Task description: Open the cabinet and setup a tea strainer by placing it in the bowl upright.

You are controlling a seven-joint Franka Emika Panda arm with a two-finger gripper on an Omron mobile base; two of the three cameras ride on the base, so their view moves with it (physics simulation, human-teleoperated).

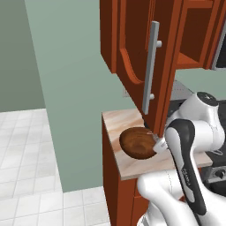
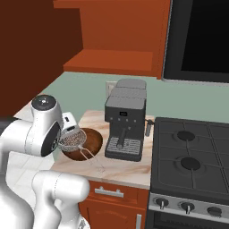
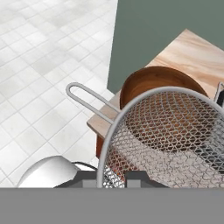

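Gripper (image 1: pixel 155 142) position, left base view: at the bowl (image 1: pixel 137 142) rim on the counter (image 1: pixel 132 167), under the open cabinet (image 1: pixel 132 48) door. Right base view: tea strainer (image 2: pixel 73 139) tilted above the bowl. Hand view: jaws clamped on the strainer rim, mesh over the bowl.

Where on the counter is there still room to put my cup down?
Free: the counter strip along its front edge, before the coffee machine, and a small patch behind the bowl by the wall. Crowded: the bowl's spot, where the fingers hold the tea strainer over it.
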